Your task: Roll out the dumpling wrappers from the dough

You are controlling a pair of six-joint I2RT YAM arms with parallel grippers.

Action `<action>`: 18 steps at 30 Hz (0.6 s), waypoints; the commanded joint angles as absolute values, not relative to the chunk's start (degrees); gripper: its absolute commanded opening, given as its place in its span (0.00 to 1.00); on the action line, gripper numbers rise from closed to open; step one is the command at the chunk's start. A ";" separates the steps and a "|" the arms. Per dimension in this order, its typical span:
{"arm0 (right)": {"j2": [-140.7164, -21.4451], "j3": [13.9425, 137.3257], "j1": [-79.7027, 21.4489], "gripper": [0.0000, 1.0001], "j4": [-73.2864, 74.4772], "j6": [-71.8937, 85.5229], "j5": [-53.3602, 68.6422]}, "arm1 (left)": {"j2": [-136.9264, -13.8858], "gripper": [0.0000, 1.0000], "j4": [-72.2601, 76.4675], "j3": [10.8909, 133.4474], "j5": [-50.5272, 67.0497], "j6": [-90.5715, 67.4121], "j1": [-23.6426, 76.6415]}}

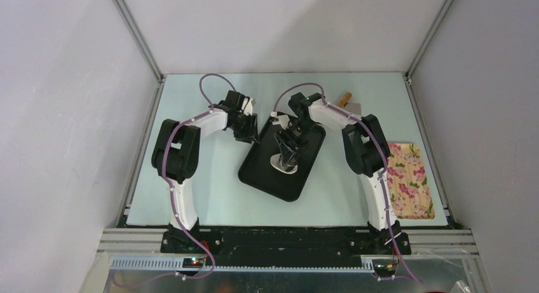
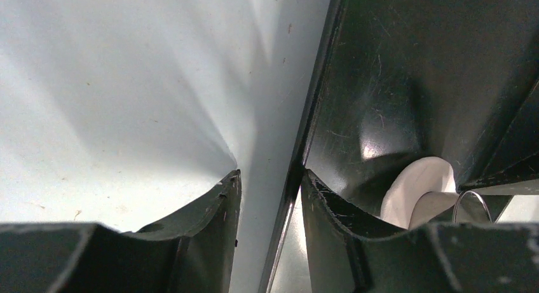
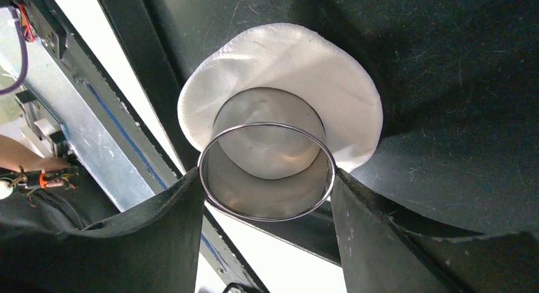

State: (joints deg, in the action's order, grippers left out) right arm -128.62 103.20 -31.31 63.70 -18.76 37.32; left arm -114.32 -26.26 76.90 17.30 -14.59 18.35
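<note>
The dough [image 3: 286, 58] is a flattened white disc lying in the black tray [image 1: 267, 175]. A round steel cup [image 3: 267, 147] stands mouth-up on the disc, covering its near part. My right gripper [image 3: 267, 173] is shut on the cup, one finger against each side of its rim; from above it sits over the tray's middle [image 1: 287, 154]. My left gripper [image 1: 248, 135] is at the tray's far left rim [image 2: 299, 159]. Its jaws stand apart astride that rim, one finger over the table, the other inside the tray. The dough [image 2: 413, 185] shows past the inner finger.
A wooden-handled tool [image 1: 344, 100] lies at the back right of the pale table [image 1: 191, 178]. A flowered board [image 1: 410, 180] lies along the right edge. White walls enclose the table on three sides.
</note>
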 commanded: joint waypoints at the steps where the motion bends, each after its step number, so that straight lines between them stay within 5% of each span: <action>1: -129.56 95.71 -32.61 0.00 50.06 -14.01 31.54 | -113.11 0.46 -27.68 75.38 14.25 -14.06 16.91; 18: -118.32 79.48 -40.37 0.00 29.26 -13.99 6.92 | -111.52 0.46 -27.45 75.05 14.25 -14.11 16.20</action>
State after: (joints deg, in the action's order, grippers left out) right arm -113.71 82.65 -38.65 36.01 -10.24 22.61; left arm -113.58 -26.24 76.12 17.02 -14.57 17.37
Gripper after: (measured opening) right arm 0.679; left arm 0.459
